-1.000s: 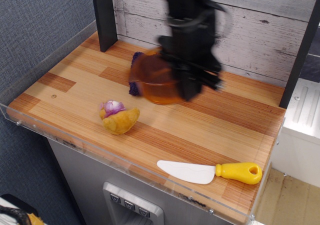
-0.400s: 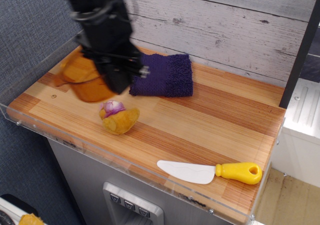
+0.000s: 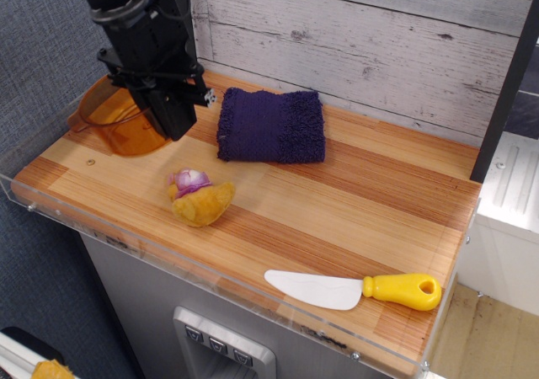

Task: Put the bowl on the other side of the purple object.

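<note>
**Bowl at the far-left edge, release pending**

The gripper (image 3: 173,114) hangs low at the bowl (image 3: 118,122) and still grips it. In the only view, the bowl is held above the table (image 3: 354,202) left of the cloth (image 3: 269,126), close to the clear side wall (image 3: 50,118). Risk: if the fingers catch the rim on leaving, the bowl could tip or be dragged. The plush (image 3: 200,198) and knife (image 3: 354,290) lie well apart.
</note>
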Available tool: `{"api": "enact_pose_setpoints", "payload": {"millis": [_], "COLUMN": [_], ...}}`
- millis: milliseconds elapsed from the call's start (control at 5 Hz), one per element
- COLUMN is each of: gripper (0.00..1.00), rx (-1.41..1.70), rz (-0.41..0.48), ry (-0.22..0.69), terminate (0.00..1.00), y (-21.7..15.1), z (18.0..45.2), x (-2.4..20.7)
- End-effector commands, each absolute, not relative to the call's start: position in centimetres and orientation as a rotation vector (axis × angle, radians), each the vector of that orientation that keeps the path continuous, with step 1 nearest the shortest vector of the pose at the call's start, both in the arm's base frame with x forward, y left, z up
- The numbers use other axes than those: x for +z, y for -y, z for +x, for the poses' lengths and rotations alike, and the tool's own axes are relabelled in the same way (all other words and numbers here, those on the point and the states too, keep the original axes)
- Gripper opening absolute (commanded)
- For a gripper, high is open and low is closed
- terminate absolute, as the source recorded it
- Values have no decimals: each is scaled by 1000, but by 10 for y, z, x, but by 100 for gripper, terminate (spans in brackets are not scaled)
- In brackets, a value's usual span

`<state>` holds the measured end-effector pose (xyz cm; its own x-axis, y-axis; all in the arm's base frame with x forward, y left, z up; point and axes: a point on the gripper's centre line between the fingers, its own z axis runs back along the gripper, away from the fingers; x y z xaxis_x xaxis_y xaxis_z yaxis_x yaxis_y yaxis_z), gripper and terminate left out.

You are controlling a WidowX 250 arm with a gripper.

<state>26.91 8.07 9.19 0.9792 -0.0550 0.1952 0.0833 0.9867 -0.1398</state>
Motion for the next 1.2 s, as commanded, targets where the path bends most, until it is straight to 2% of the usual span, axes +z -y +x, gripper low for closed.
{"api": "enact_pose_setpoints", "payload": {"millis": [0, 200, 600, 1000], "gripper": [0, 0, 0, 0], "rx": [-88, -64, -30, -10], "rz": [-141, -150, -156, -135], "ry": [233, 206, 140, 102], "terminate": [0, 0, 0, 0], "y": [-86, -96, -109, -124], "z": [318, 330, 315, 296], "x": [95, 77, 48, 43]}}
